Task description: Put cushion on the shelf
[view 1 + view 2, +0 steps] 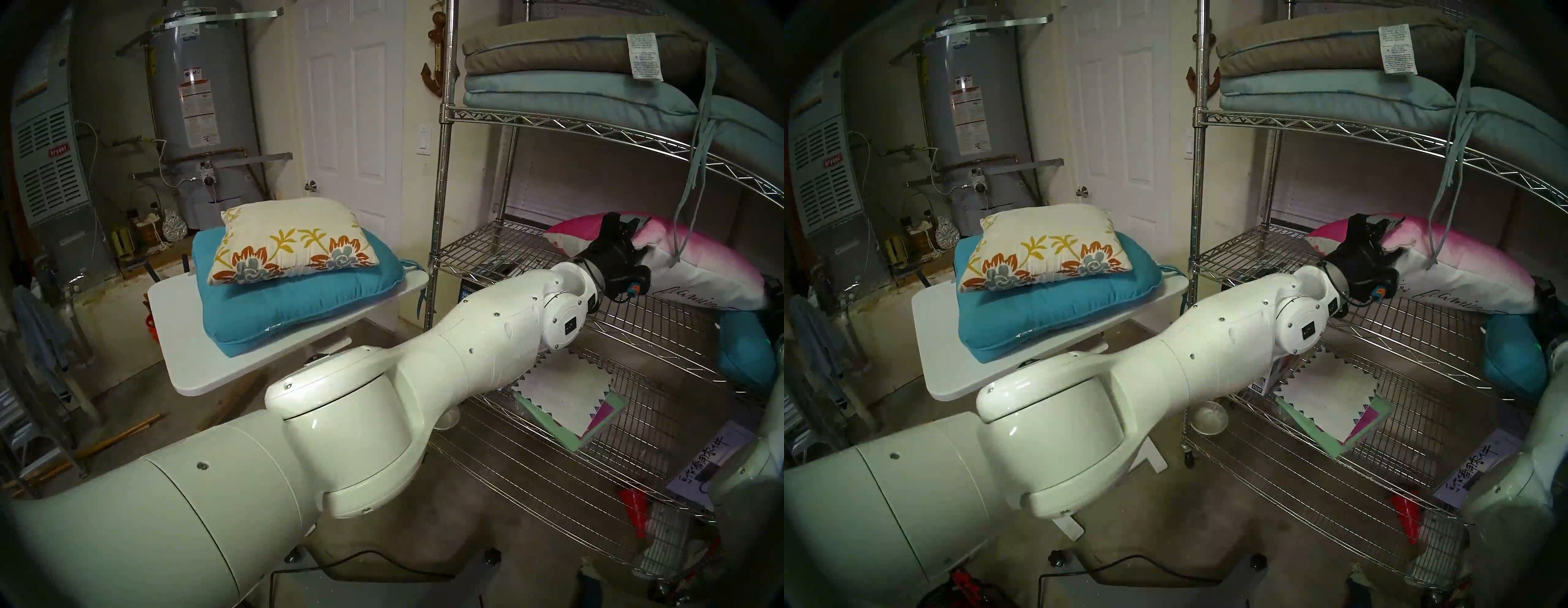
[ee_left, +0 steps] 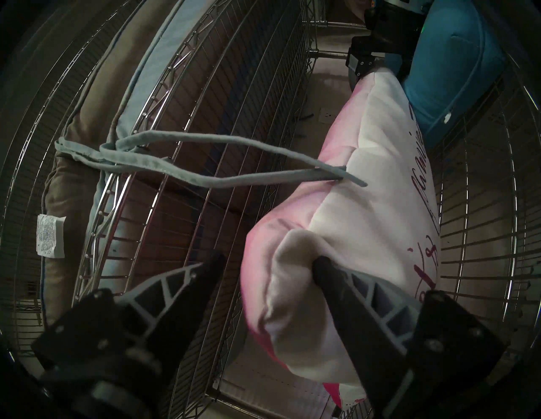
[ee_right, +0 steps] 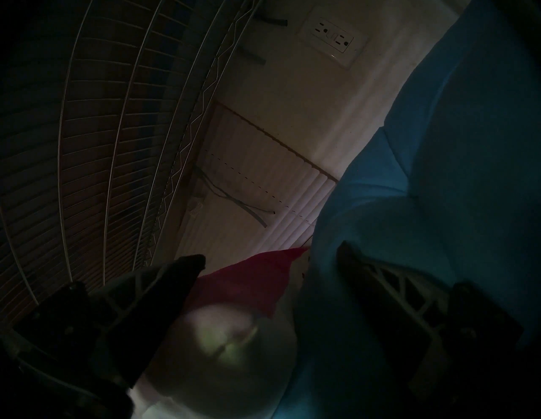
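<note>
1. Garage clutter behind; cushion (image 1: 292, 246) lies atop a teal cushion (image 1: 297, 305) on the desk (image 1: 178, 339), frame centre-left.
2. Left gripper (image 2: 268, 262) jaws spread beside the pink pillow (image 1: 695, 271) on the shelf (image 1: 509, 250); right gripper (image 3: 270, 257) spread.
3. Risk: dangling ties (image 2: 219, 164) could snag the left jaws.

the cushion (image 1: 292, 248) lies on top of a larger cushion (image 1: 297, 301), which rests on a small table (image 1: 203, 373) standing left of the shelf (image 1: 441, 178), in front of a door (image 1: 352, 97) and a water heater (image 1: 199, 110). on the shelf's middle tier a pillow (image 1: 687, 271) lies toward the right, with the left gripper (image 1: 621, 223) at its left end and another cushion (image 1: 746, 352) below its right end. folded pads (image 1: 572, 72) are stacked on the tier above, and papers (image 1: 568, 407) lie on the tier below.
</note>
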Robot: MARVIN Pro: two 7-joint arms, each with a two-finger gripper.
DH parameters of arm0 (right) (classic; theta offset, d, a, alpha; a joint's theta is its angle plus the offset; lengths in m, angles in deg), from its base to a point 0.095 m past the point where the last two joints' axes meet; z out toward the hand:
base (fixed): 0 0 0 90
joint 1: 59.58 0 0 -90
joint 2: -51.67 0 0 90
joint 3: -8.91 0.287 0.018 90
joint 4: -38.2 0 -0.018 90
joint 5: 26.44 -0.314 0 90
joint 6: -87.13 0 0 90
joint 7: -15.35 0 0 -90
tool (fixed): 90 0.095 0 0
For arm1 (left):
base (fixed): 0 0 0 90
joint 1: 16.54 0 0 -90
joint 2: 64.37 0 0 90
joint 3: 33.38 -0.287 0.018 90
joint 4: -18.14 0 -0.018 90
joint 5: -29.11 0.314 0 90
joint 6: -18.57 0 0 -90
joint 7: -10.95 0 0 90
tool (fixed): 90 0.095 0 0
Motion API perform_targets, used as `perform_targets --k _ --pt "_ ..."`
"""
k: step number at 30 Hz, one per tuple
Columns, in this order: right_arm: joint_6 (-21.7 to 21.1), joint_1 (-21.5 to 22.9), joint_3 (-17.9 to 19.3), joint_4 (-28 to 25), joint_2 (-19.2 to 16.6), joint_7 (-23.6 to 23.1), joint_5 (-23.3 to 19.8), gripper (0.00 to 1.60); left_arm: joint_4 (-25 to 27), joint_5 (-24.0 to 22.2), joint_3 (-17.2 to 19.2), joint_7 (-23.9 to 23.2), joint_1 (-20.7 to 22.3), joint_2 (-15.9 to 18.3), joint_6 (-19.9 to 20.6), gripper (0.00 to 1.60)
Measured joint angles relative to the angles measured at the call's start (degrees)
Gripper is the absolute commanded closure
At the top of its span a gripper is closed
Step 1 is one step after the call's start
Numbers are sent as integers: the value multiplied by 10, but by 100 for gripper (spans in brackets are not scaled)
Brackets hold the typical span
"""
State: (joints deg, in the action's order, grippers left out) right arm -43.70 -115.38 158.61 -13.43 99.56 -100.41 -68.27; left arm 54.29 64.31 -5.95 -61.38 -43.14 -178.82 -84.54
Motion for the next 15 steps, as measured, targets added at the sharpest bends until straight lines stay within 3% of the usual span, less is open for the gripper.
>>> perform_targets --k 15 --pt "-13 5 0 -2 4 2 -4 0 0 -18 -10 3 4 0 9 39"
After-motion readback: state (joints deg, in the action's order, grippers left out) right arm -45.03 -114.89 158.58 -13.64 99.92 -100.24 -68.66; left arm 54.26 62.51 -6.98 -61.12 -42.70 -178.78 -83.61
